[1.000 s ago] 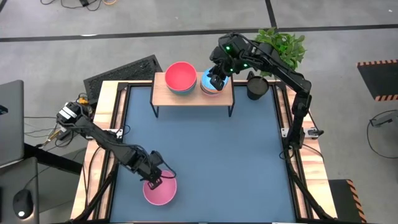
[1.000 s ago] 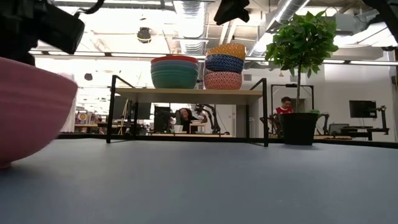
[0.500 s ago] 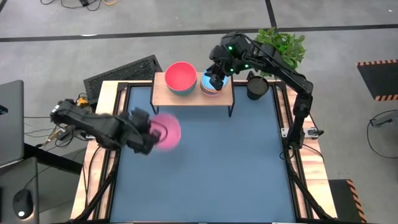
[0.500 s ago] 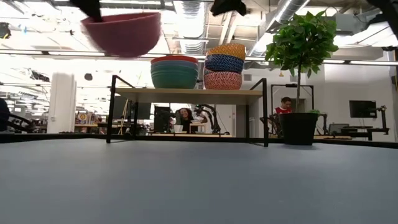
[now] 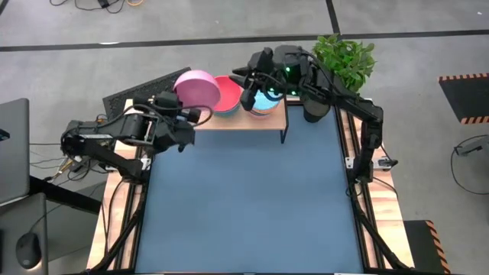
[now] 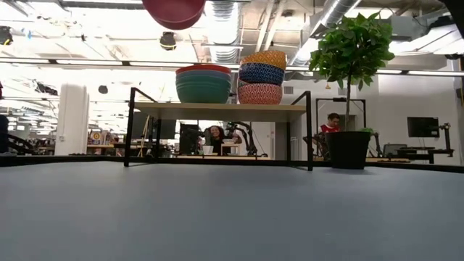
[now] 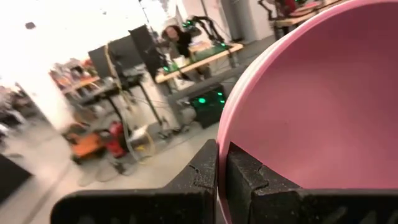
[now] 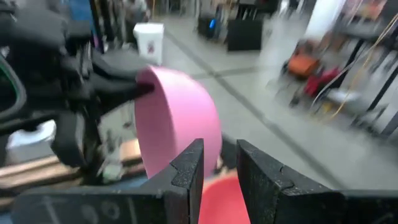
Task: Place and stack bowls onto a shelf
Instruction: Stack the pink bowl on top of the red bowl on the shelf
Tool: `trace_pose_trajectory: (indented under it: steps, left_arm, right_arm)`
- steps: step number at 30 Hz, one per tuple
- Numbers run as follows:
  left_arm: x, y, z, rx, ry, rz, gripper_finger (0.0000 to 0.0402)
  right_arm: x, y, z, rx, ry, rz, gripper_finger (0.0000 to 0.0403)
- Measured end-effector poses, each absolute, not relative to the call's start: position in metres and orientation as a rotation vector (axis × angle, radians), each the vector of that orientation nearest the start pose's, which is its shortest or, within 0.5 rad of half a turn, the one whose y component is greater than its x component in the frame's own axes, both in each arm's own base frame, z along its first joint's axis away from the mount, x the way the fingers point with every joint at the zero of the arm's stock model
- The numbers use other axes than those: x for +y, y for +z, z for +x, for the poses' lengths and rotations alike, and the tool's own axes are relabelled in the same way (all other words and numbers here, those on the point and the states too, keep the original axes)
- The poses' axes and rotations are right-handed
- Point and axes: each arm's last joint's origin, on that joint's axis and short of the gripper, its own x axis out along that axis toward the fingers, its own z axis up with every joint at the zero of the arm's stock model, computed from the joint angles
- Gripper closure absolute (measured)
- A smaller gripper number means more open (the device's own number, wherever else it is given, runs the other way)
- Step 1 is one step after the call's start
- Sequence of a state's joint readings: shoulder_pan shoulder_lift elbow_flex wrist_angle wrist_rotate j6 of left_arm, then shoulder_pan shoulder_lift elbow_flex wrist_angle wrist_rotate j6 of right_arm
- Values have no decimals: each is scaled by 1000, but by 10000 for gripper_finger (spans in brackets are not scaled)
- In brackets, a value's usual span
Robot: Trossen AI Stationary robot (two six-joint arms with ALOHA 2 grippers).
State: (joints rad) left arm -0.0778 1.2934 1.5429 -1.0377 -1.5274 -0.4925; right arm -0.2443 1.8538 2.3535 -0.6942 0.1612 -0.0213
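My left gripper (image 5: 186, 109) is shut on the pink bowl (image 5: 197, 88), held high over the left end of the shelf (image 5: 233, 120). The bowl's underside shows at the top of the low view (image 6: 174, 10). On the shelf stands a stack of larger bowls with the red one on top (image 6: 204, 83), and beside it a stack of small patterned bowls (image 6: 262, 76). My right gripper (image 5: 247, 85) hovers above the shelf between the two stacks. Its fingers (image 8: 186, 171) are a little apart and empty. My left gripper holds the pink bowl by its rim (image 7: 222, 134), one finger inside the bowl (image 7: 249, 180) and one outside. The fingers come from the table's left and near side. The bowl is lifted clear, well above the shelf and the stacked bowls, opening mostly sideways.
A potted plant (image 5: 345, 52) in a black pot (image 5: 315, 105) stands right of the shelf at the table's far right corner. A black mat (image 5: 145, 88) lies beyond the far left corner. People sit in the room behind (image 6: 215, 135).
My left gripper has lifted the pink bowl off the table's near left part and carried it fast, up and toward the far edge, to above the shelf's left end. My right gripper has shifted a little toward the table's left above the shelf.
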Motion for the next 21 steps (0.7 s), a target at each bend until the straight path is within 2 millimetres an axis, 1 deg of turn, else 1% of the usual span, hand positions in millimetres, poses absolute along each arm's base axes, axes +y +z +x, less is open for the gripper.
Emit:
trace_pose_trajectory:
  steps: [4, 7, 11, 13, 17, 21]
  left_arm:
    - [18, 434, 226, 288, 1472, 274, 401]
    - [21, 439, 229, 311, 1447, 278, 401]
    - [23, 453, 234, 315, 1294, 263, 401]
    - [24, 462, 238, 304, 1240, 302, 401]
    - [28, 481, 241, 267, 1225, 387, 402]
    - [33, 490, 241, 247, 1215, 445, 401]
  right_arm:
    - [-79, 517, 367, 130, -424, -100, 285]
    - [-72, 519, 368, 114, -436, -116, 285]
    - [-67, 513, 375, 130, -424, -102, 285]
    - [-67, 511, 377, 138, -423, -100, 285]
    - [-62, 513, 377, 122, -457, -87, 285]
    - [-59, 512, 378, 133, -538, -101, 285]
